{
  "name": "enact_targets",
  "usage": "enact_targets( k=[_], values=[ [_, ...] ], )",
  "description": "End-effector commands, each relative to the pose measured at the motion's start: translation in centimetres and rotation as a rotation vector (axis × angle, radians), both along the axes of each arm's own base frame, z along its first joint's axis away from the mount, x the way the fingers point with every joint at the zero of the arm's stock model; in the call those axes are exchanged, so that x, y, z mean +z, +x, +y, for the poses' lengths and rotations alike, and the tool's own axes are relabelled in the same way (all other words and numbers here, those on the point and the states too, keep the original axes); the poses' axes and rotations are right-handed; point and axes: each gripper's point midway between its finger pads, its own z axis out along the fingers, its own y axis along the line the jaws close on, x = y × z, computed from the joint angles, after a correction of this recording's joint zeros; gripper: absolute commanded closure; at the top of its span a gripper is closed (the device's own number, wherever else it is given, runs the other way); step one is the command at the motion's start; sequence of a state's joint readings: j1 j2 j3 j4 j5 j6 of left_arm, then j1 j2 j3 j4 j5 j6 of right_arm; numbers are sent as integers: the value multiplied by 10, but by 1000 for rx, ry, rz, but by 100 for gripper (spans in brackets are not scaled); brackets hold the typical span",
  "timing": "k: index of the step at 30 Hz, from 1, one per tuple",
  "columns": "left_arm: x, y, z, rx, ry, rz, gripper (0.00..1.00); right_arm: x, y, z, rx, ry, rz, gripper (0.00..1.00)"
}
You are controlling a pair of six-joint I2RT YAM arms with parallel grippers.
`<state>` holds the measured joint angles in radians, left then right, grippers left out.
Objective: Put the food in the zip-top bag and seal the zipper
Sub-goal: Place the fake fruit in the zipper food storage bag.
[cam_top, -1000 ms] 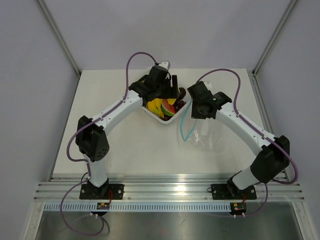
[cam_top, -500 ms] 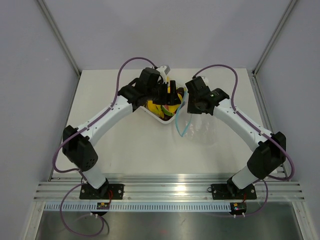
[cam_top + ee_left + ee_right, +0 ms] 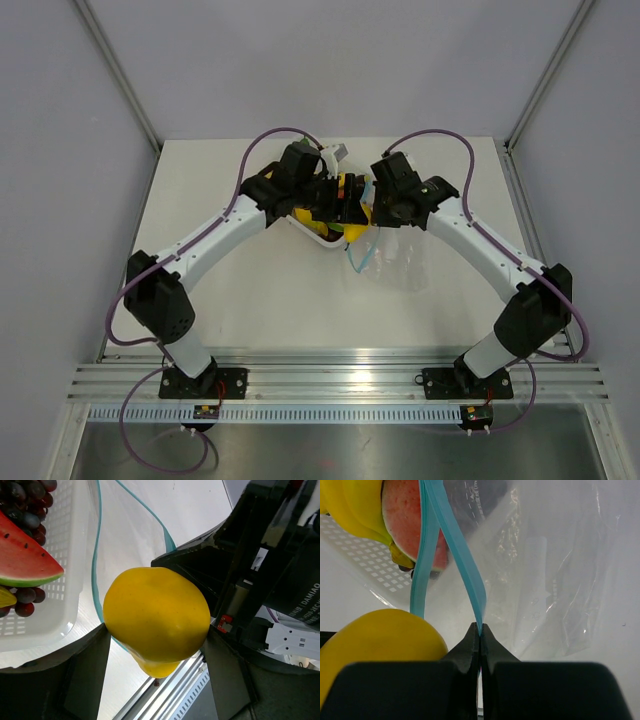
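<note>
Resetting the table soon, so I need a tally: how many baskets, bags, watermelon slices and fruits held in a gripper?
basket: 1
bag: 1
watermelon slice: 1
yellow fruit in the left gripper: 1
total: 4

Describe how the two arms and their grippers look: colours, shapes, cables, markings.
The left arm and right arm each have white tubular links joined by bulky black joint housings. A thin purple cable loops along each arm. The left gripper and right gripper have matte black, wedge-shaped fingers. One black housing carries white "DAMIAO" lettering.
</note>
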<state>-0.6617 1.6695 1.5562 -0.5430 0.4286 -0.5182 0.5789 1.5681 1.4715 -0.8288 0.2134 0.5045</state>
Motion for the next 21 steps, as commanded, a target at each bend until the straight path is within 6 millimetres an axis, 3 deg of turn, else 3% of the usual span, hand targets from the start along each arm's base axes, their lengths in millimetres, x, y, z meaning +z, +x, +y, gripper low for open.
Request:
enact_targets(
  k=[1, 8, 14, 17, 19, 21],
  values=[
    [-1, 1, -9, -22, -36, 15, 74, 36, 3, 7, 4, 101, -82, 100],
    [-22, 8, -14, -11, -7, 62, 74, 49, -13, 10, 25, 178, -87, 100],
    [-24, 15, -16, 20, -8, 66, 71, 58, -24, 20, 63, 254, -75, 100],
    [-19, 17, -20, 17, -8, 59, 45, 56, -25, 20, 58, 259, -71, 100],
    [-15, 14, -22, -5, 0, 56, 16, 51, -26, 17, 46, 245, -58, 100],
    [-10, 10, -24, -27, 7, 48, 8, 46, -26, 14, 31, 227, -47, 100]
  ],
)
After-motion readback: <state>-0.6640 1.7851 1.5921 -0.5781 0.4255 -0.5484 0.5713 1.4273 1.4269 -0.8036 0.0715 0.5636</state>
